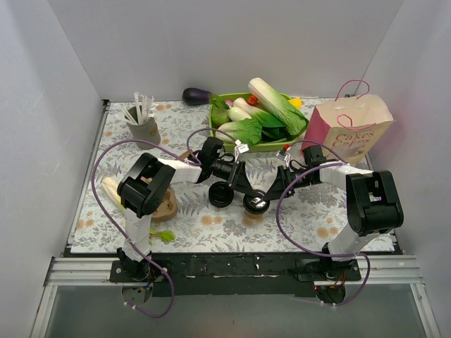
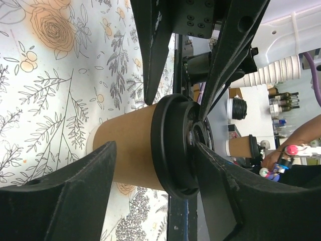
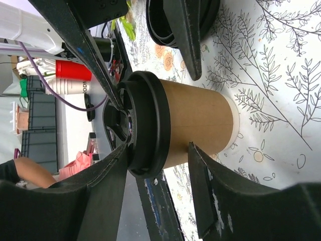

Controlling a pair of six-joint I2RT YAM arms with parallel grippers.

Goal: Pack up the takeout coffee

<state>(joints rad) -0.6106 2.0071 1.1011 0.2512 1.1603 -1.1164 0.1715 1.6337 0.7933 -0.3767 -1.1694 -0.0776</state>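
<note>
I have the small tan paper cup with its round black plastic lid (image 3: 198, 123) standing upright on the flower-printed tabletop (image 1: 211, 229), about mid-table, and both arms are on it at once. The left gripper (image 2: 153, 150) and the right gripper (image 3: 158, 150) are each rolled on edge with jaws partway apart, one finger over the lid top and the other down beside the cup wall. I cannot tell whether either one is actually biting.

I read this as seating the lid or finding a hold before the lift. To do it well I would press straight down at the lid centre, evenly, so the cup does not tip. Then I'd let one arm alone take it across the wall just under the rim. A loose black lid lies just beside, so I'd pull out away from it. The brown moulded-pulp tray (image 1: 166, 206) sits under the left arm.
</note>
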